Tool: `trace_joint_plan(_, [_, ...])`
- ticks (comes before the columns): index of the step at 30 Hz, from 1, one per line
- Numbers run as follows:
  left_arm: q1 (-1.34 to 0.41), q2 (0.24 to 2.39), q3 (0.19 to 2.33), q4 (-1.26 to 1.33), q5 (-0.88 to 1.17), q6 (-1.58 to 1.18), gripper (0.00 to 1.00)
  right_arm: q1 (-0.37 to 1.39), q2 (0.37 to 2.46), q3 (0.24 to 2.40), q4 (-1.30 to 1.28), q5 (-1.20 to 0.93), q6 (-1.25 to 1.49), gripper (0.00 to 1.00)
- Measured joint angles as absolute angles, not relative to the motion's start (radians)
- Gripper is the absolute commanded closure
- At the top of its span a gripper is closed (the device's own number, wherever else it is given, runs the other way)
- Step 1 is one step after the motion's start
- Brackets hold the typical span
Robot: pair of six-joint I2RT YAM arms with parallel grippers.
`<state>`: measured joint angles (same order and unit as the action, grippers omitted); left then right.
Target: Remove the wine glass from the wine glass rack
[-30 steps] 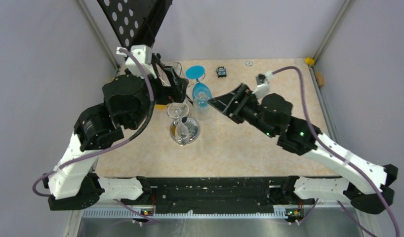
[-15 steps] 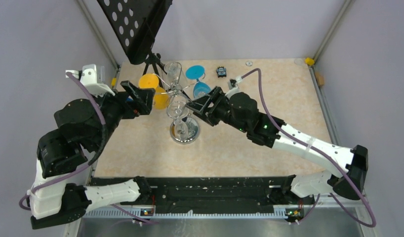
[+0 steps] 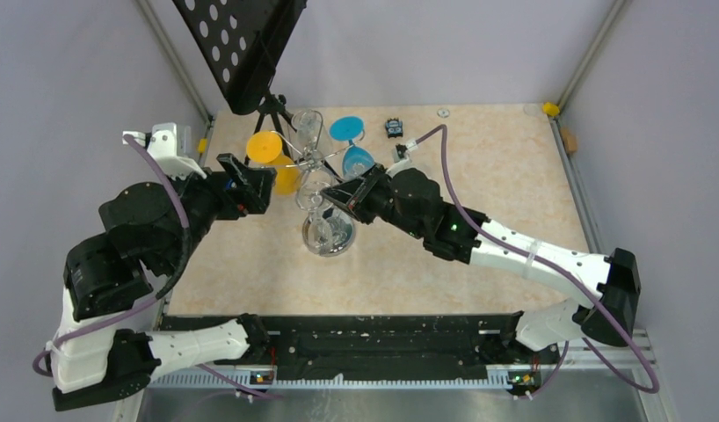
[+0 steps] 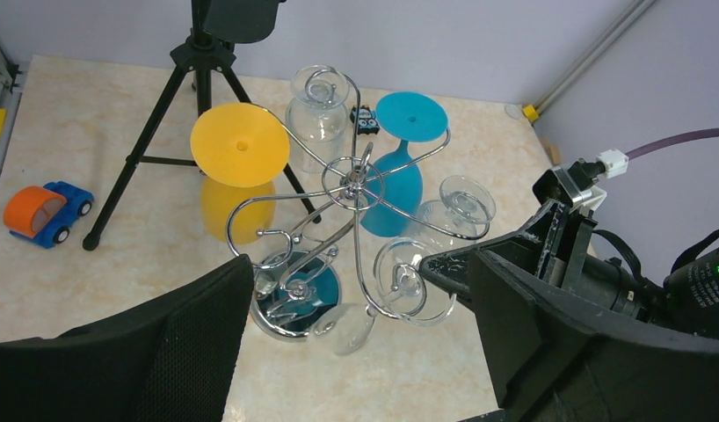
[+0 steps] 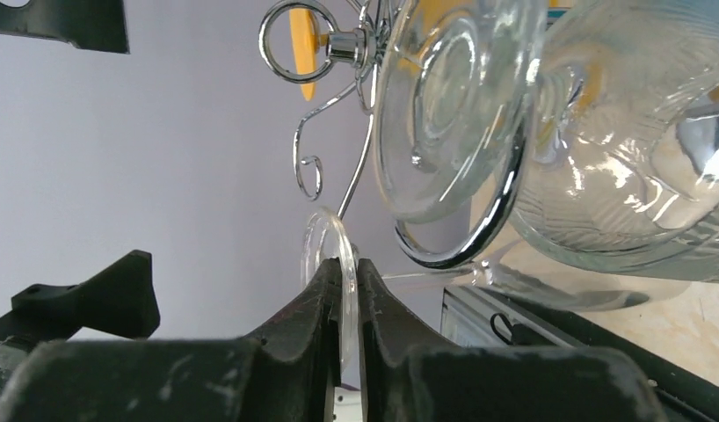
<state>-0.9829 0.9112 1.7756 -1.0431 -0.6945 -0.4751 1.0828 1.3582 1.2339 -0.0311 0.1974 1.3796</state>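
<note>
Far left on the counter point(image 3: 479, 176): orange-and-blue toy car point(image 4: 44, 214), then the black tripod stand point(image 4: 200, 53) carrying a perforated plate. My left jaws are wide apart with nothing between them, hovering just left of the yellow wine glass point(image 3: 266, 148), which hangs bowl-down. The wine glass rack point(image 4: 352, 183) stands mid-counter on its chrome base, with glasses on several of its curled hooks. My right jaws reach in from the right and are clamped edge-on over the foot rim of a clear wine glass point(image 5: 325, 246) at a near hook. That glass is not off the rack yet, and its bowl point(image 4: 347, 327) sits tilted low beside the base. The blue wine glass point(image 4: 411, 114) hangs on a far hook behind my right jaws, apart from them.
</note>
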Motion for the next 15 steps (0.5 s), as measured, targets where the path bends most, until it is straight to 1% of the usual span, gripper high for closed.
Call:
trace_joint_plan(2, [-0.983, 0.905, 1.776, -1.047, -0.692, -0.471, 0.06, 1.09, 1.361, 1.245, -0.038, 0.221, 1.373, 1.0])
trace_joint_plan(15, [-0.983, 0.895, 1.776, -1.063, -0.662, -0.461, 0.06, 1.13, 1.378, 1.311, -0.071, 0.284, 1.277, 1.0])
